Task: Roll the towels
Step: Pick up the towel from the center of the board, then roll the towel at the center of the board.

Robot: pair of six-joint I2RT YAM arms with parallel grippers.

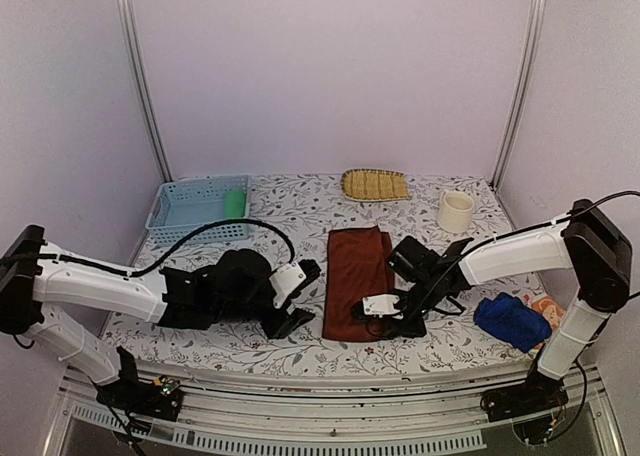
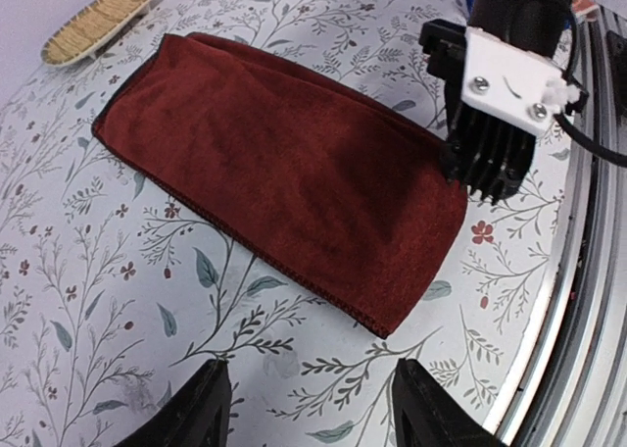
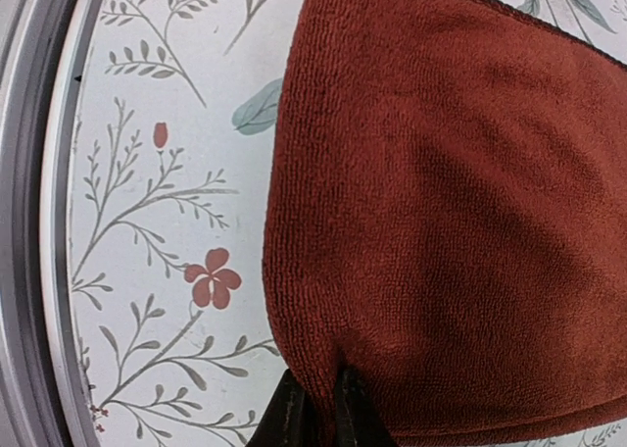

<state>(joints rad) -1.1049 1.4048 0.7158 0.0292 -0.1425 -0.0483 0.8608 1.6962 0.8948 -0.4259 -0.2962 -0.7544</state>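
The brown towel (image 1: 355, 266) lies flat in the middle of the counter (image 1: 300, 211). The right end effector (image 3: 315, 413) is pinched closed on its edge by the near right corner. The left end effector (image 2: 313, 413) hovers open just left of the towel, holding nothing. A blue towel (image 1: 512, 321) lies bunched at far right, and a green cylinder (image 1: 234, 204) sits in the basket (image 1: 175, 216).

A pale lilac back wall (image 1: 330, 66) closes the booth, and the left wall (image 1: 60, 96) and right wall (image 1: 590, 86) share the same plain tint. A slim metal left post (image 1: 140, 76) and right post (image 1: 520, 76) run up the rear corners. The bench (image 1: 300, 201) has a white cover printed with grey-green sprigs and small red flowers. A ribbed aluminium rail (image 1: 330, 436) edges its near side. The light is soft and even.
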